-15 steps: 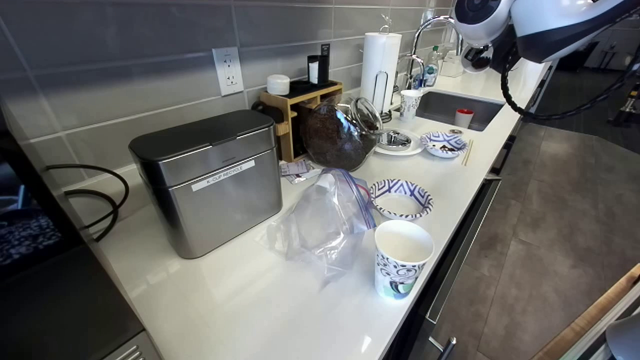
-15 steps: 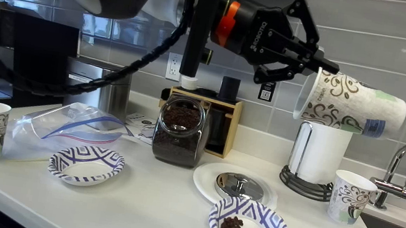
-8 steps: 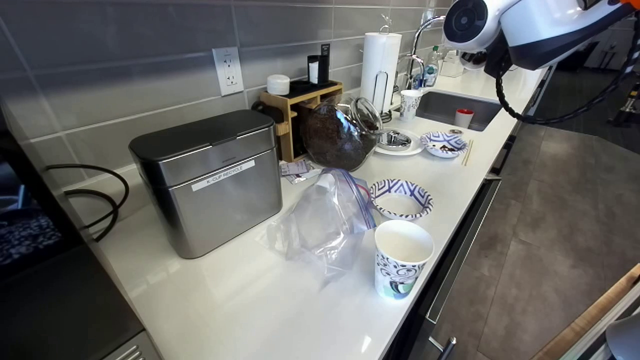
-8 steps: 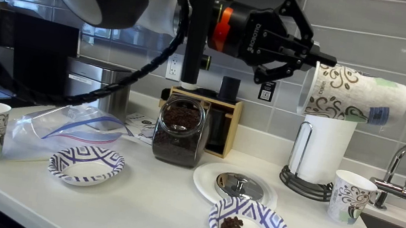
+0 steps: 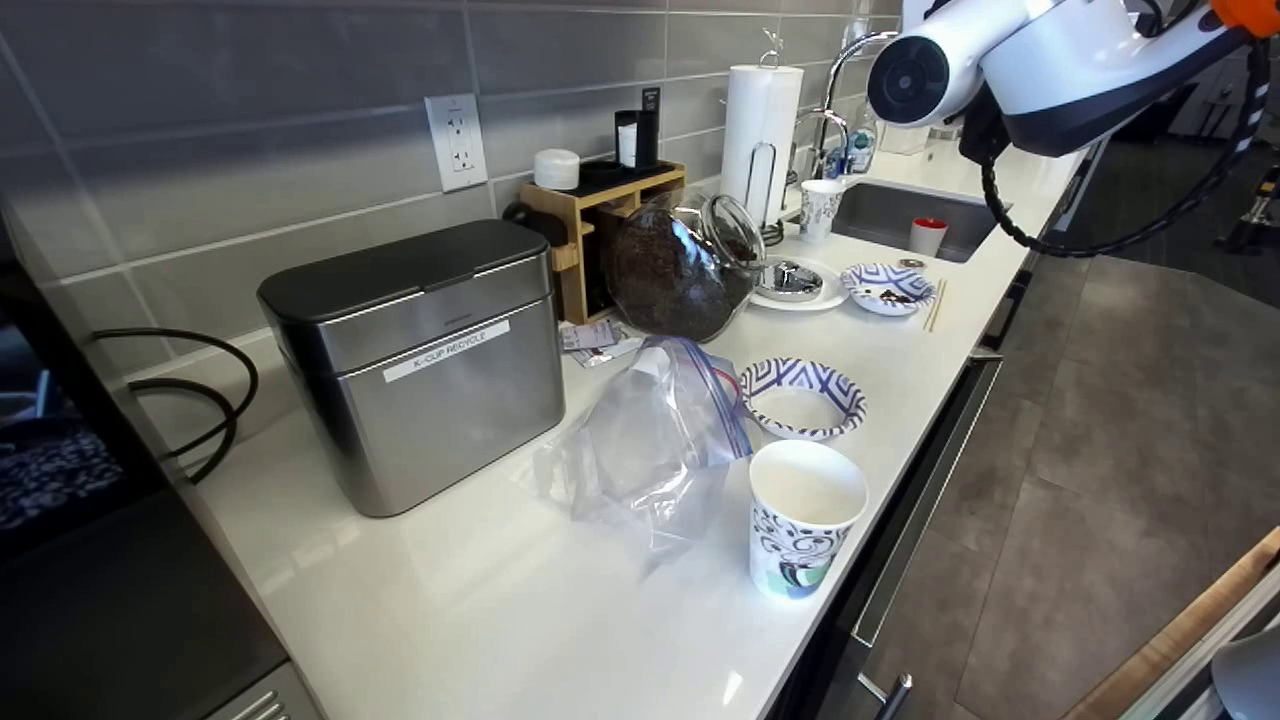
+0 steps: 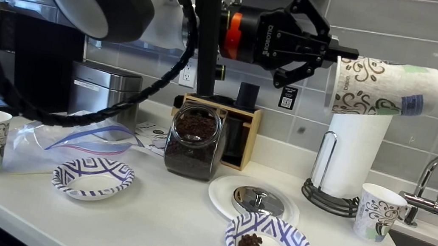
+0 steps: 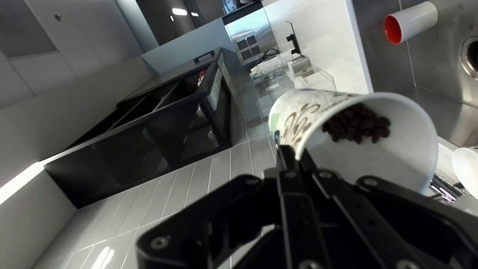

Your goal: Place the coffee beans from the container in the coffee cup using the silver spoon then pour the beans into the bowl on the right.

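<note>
The cup [image 6: 386, 91], pinched at its rim by the closed end effector [image 7: 296, 154], has been tipped nearly level; pouring of its beans [image 7: 354, 124] seems prepared.

Wall [image 5: 290, 65] is all big grey tiles with pale grout lines, and there's a power outlet [image 5: 456, 142] on it. Glossy white tabletop [image 5: 440, 620] runs right along it, with a grey sink [image 5: 880, 215] set in. Floor [image 5: 1060, 420] is large brownish-grey tiles. Wrist view also catches a bright white strip of light [image 7: 21, 181].
</note>
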